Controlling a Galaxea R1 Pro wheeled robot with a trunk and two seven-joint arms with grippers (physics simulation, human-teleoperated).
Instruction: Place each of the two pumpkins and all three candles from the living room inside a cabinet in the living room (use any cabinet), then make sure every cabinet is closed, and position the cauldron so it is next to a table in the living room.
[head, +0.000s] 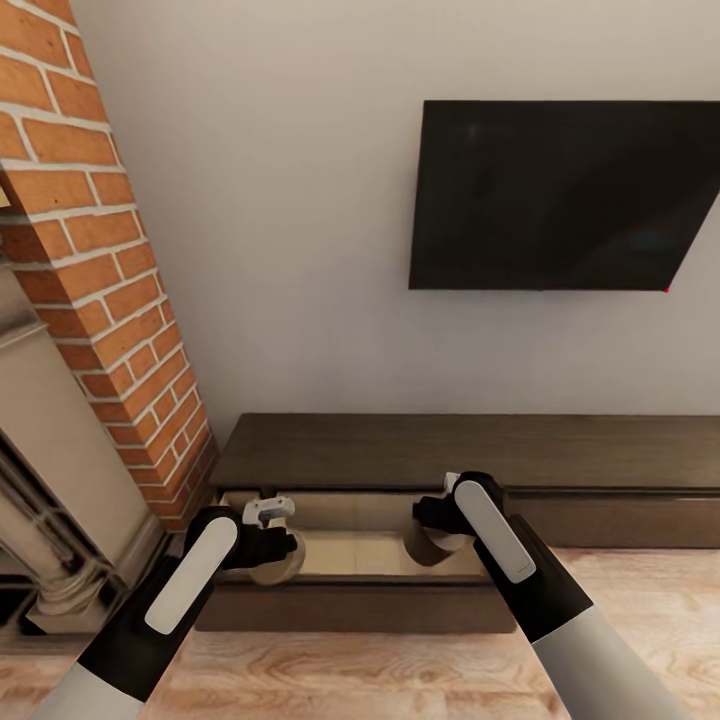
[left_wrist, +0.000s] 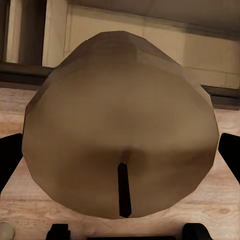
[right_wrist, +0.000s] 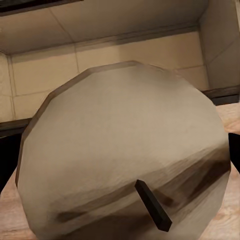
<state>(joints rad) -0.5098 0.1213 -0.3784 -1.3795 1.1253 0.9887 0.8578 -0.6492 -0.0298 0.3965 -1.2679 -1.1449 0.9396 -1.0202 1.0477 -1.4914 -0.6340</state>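
- The left gripper (head: 268, 545) grips a tan candle (left_wrist: 120, 125), its black fingers (left_wrist: 10, 157) pressed against the candle's sides.
- The right gripper (head: 432, 530) grips a second candle (right_wrist: 125, 160), wick (right_wrist: 152, 205) facing the camera.
- Both candles hang over the open drawer (head: 360, 552) of the cabinet (head: 460, 450).
- The TV (head: 565, 195) is above.

Two tan candles (head: 275, 568) (head: 432, 545) hang over the dark cabinet's (head: 460, 455) open drawer.

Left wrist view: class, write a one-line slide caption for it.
Stubby tan cylindrical candle with a short black wick, held in the left gripper before the open pale-lined drawer of the dark-brown cabinet.
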